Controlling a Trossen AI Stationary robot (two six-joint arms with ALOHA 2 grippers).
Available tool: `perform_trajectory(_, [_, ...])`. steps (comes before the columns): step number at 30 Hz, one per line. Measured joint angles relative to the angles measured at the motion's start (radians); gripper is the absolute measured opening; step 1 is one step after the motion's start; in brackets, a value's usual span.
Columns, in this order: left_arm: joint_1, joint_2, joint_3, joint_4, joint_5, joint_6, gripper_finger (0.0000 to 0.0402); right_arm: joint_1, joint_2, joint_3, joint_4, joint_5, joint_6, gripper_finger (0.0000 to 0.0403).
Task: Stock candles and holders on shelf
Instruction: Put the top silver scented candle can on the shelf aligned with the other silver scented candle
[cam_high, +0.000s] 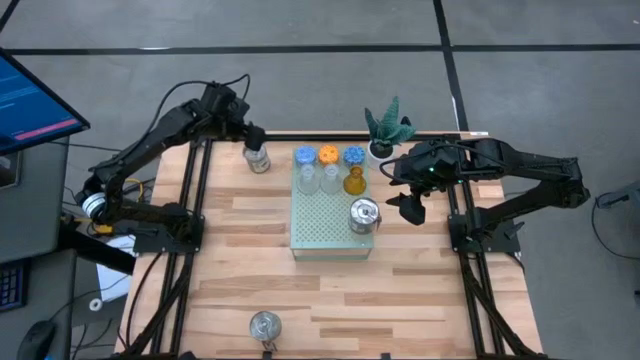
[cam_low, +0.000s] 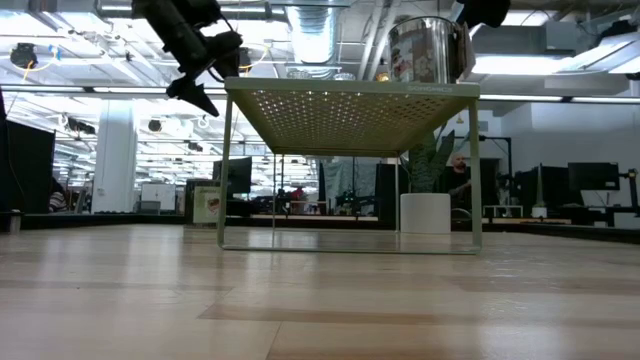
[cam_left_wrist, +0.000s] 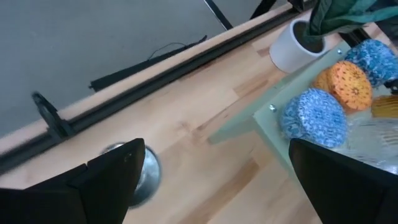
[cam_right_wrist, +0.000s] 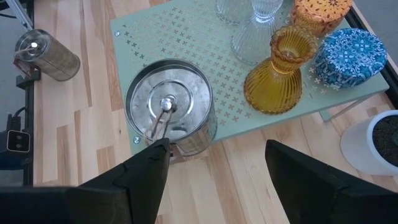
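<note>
The mint-green shelf (cam_high: 325, 232) stands mid-table. Along its far edge sit two blue candles (cam_high: 305, 156) (cam_high: 353, 156) with an orange candle (cam_high: 328, 155) between them. In front of these are two clear glass holders (cam_high: 308, 180) (cam_high: 331, 180) and an amber one (cam_high: 354, 182). A silver tin (cam_right_wrist: 171, 109) stands on the shelf's right part. A glass jar (cam_high: 259, 160) rests on the table left of the shelf, and another tin (cam_high: 265, 325) stands at the near edge. My left gripper (cam_left_wrist: 214, 155) hangs open well above the jar. My right gripper (cam_right_wrist: 217, 149) hovers open, right of the shelf.
A green plant in a white pot (cam_high: 385, 135) stands on the table just behind the shelf's far right corner. Black frame rails (cam_high: 190, 200) run along the table's left and right sides. Bare wood lies between the shelf and the near edge.
</note>
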Motion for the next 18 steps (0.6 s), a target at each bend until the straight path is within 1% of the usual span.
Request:
perform_trajectory(3, [-0.008,0.0,0.0,-0.011,-0.004,-0.039,0.04,0.0,0.0,0.0,0.0,0.0,0.0,0.0256])
perform_trajectory(6, [-0.013,0.0,0.0,-0.017,-0.053,-0.041,0.04,0.0,0.0,0.0,0.0,0.0,0.0,0.0256])
perform_trajectory(11, [-0.007,0.008,-0.04,-0.018,-0.129,0.023,0.04,0.0,0.0,0.0,0.0,0.0,0.0,0.0256])
perform_trajectory(14, [0.001,0.008,-0.077,0.01,-0.134,0.057,0.04,0.0,0.0,0.0,0.0,0.0,0.0,0.0256])
perform_trajectory(18, [0.001,0.008,-0.109,0.024,-0.14,0.026,0.04,0.0,0.0,0.0,0.0,0.0,0.0,0.0256])
